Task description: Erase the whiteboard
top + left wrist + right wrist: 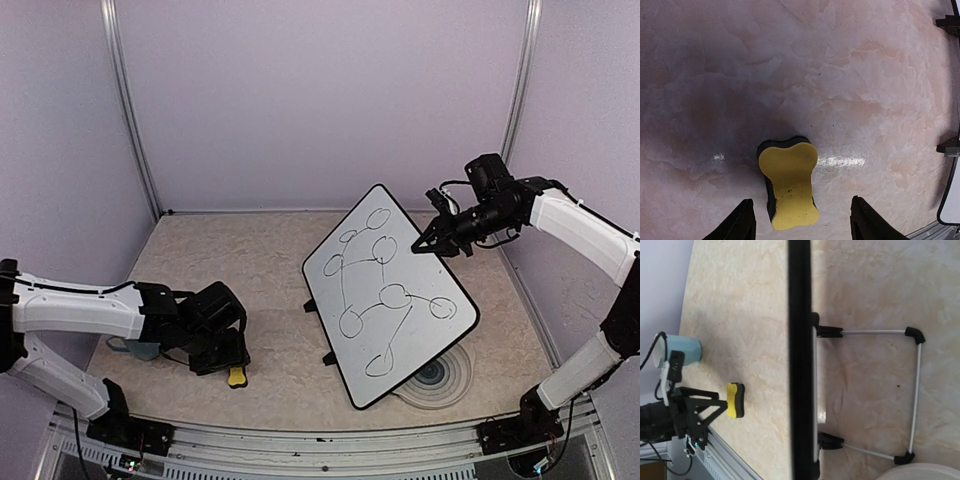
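The whiteboard (390, 290) stands tilted on a wire stand, covered with black marker loops and lines. My right gripper (428, 243) is shut on its upper right edge. The right wrist view looks straight along that black frame edge (800, 365), and my own fingers are hidden there. A yellow bone-shaped eraser (790, 182) with a black pad lies flat on the table at the front left (236, 377). My left gripper (801, 210) hangs over it, open. Its black fingertips (742, 222) stand either side of the eraser with gaps, touching nothing.
A round grey ringed plate (440, 380) lies under the board's near corner. A teal cup (135, 348) sits behind the left arm. The stand's wire leg (917, 390) runs behind the board. The board's black feet (949, 147) show at the left wrist view's right edge.
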